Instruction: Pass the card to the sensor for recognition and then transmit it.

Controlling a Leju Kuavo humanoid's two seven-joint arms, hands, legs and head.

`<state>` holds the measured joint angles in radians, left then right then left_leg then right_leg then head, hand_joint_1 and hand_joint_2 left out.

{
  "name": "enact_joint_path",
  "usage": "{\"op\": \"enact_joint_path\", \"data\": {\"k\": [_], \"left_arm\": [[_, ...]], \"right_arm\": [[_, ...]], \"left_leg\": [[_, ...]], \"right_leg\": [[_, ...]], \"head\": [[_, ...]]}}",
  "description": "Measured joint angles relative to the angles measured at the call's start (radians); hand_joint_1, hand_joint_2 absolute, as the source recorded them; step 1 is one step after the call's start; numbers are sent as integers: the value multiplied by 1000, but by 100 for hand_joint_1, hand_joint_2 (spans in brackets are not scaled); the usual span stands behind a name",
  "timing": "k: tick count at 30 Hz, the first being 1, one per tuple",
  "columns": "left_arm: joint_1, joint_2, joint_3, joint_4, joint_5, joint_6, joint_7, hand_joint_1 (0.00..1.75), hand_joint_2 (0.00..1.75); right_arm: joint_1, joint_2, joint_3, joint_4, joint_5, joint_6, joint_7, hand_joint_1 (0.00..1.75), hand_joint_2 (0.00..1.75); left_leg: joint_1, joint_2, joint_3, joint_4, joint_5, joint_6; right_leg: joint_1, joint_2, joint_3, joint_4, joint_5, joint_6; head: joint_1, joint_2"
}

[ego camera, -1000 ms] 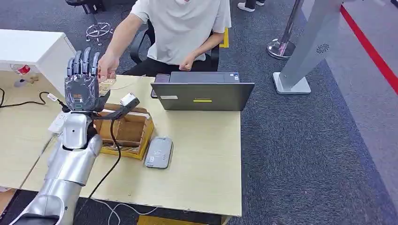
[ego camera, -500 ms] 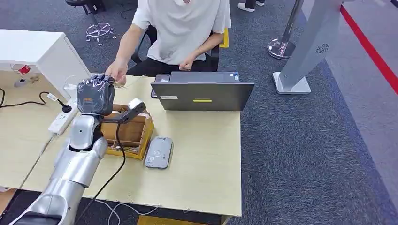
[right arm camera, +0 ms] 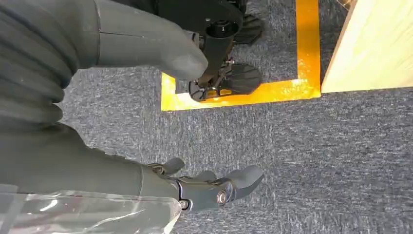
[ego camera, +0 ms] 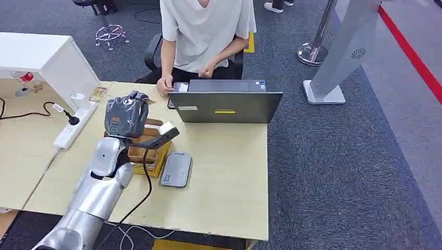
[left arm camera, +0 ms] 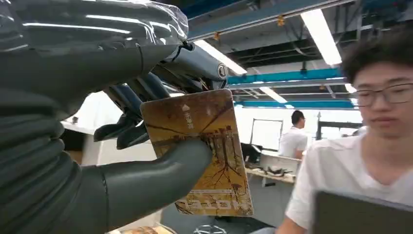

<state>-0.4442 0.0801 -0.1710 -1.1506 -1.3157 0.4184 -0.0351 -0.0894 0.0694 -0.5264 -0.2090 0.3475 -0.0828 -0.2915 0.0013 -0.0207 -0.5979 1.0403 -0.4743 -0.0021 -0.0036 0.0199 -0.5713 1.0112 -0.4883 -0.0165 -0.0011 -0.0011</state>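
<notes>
Card (left arm camera: 199, 151): thin, flat, stiff and light, glossy printed face; likely slippery, so apt to slide or twist out of a loose pinch; best held by one short edge, leaving most of the face free for reading.
Card position: pinched in the left hand (ego camera: 125, 115), thumb across one face, darker fingers behind the other; most of the card projecting past the thumb.
Left hand state: closed on the card, fingers curled in.
Left arm pose: raised above the tabletop (ego camera: 229, 172), forearm reaching forward, hand over the wooden box (ego camera: 151, 151).
Sensor (ego camera: 176, 170): grey reader lying flat, below the hand and toward the thumb side, near but apart.
Right hand (right arm camera: 214, 187): hanging low over the carpet, holding nothing, fingers loosely apart and slightly bent.
Person (ego camera: 206, 31): seated beyond the hand, behind the laptop (ego camera: 225, 105).
</notes>
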Motion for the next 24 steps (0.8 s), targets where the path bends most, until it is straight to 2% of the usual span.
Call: {"op": "enact_joint_path", "data": {"k": [5, 8, 10, 14, 16, 19, 24], "left_arm": [[84, -36, -101, -121, -9, -64, -1, 175, 175], [124, -53, -150, -162, 31, -109, -5, 175, 175], [150, -66, -179, -167, 24, -130, 28, 175, 175], [174, -85, -213, -156, -63, -140, 160, 175, 175], [174, -93, -223, -144, -81, -163, 191, 175, 175], [182, -104, -226, -132, -88, -199, 215, 175, 175], [196, -110, -227, -119, -79, -217, 221, 175, 175]], "right_arm": [[12, 0, -21, 0, -6, -1, -13, 0, 175], [16, 0, -31, 0, -9, 1, -19, 0, 175], [18, 0, -39, 0, -6, 1, -20, 0, 175], [22, 0, -53, 0, -1, 0, -21, 0, 175], [23, 0, -63, 0, -1, -1, -22, 0, 175], [25, 0, -76, 0, -1, -2, -24, 0, 175], [26, 0, -93, 0, 2, -4, -24, 0, 175]], "left_leg": [[0, 0, -1, 0, 0, 0], [0, 0, 0, 0, -1, 1], [0, 0, 0, 0, -1, 1], [0, 0, 0, 0, -1, 1], [0, 0, 0, 0, -1, 1], [0, 0, 0, 0, -1, 1], [0, 0, -1, 0, -1, 1]], "right_leg": [[0, 0, 0, 0, 0, 0], [0, 0, 0, 0, 0, 0], [0, 0, 0, 0, 0, 0], [0, 0, 0, 0, 0, 0], [0, 0, 0, 0, 0, 0], [0, 0, 0, 0, 0, 0], [0, 0, 0, 0, 0, 0]], "head": [[0, 0], [0, 0], [0, 0], [0, 0], [0, 0], [0, 0], [0, 0]]}}
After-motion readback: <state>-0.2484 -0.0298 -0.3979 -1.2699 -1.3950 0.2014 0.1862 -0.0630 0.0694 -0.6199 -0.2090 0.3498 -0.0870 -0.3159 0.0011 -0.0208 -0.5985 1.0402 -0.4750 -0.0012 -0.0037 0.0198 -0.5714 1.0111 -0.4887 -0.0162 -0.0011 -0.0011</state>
